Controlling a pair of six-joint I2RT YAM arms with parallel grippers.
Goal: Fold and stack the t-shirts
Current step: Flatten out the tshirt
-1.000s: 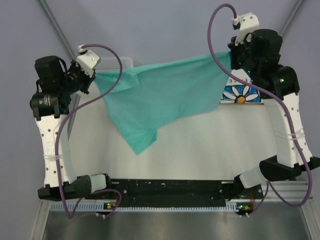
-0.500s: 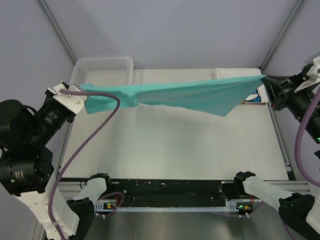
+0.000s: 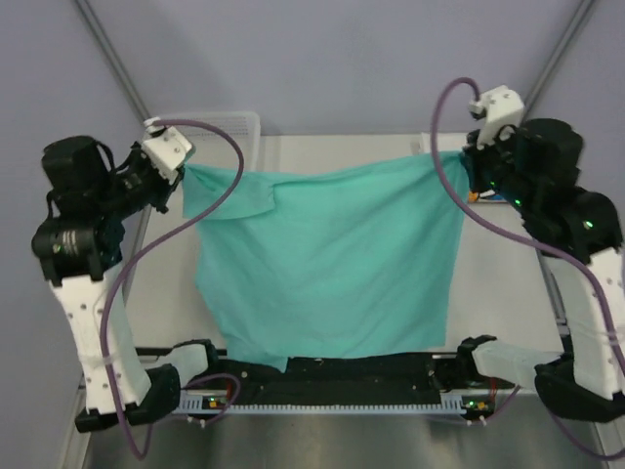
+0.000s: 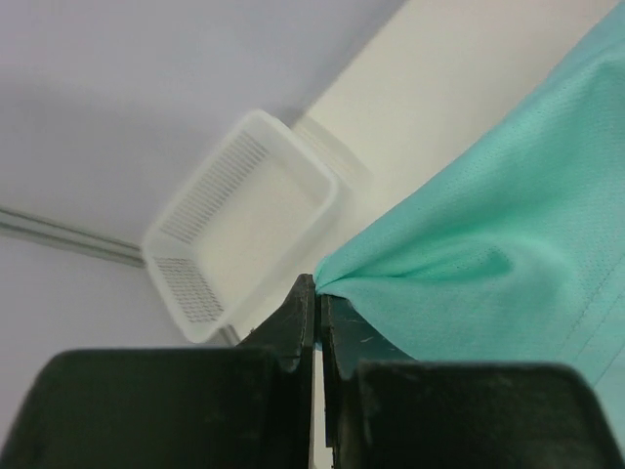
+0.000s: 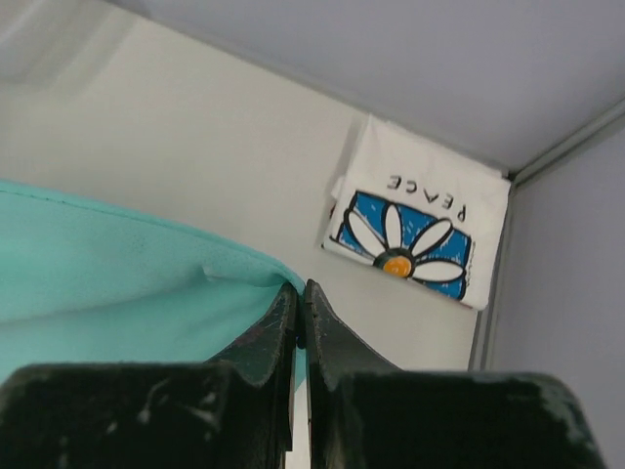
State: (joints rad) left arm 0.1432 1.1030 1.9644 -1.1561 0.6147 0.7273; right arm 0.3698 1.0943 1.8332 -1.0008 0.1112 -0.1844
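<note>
Teal t-shirt [image 3: 332, 264] aloft, outspread; folded daisy t-shirt [image 5: 415, 230] in far-right corner.

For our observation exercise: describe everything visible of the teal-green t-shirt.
The teal-green t-shirt is plain, with no print, of a fine-knit cloth. It hangs spread wide, pinched at one upper corner by the left gripper and at the other by the right gripper, both shut. A sleeve folds over near the left gripper. Seen from above, its lower edge overlaps the black rail at the arm bases.
</note>
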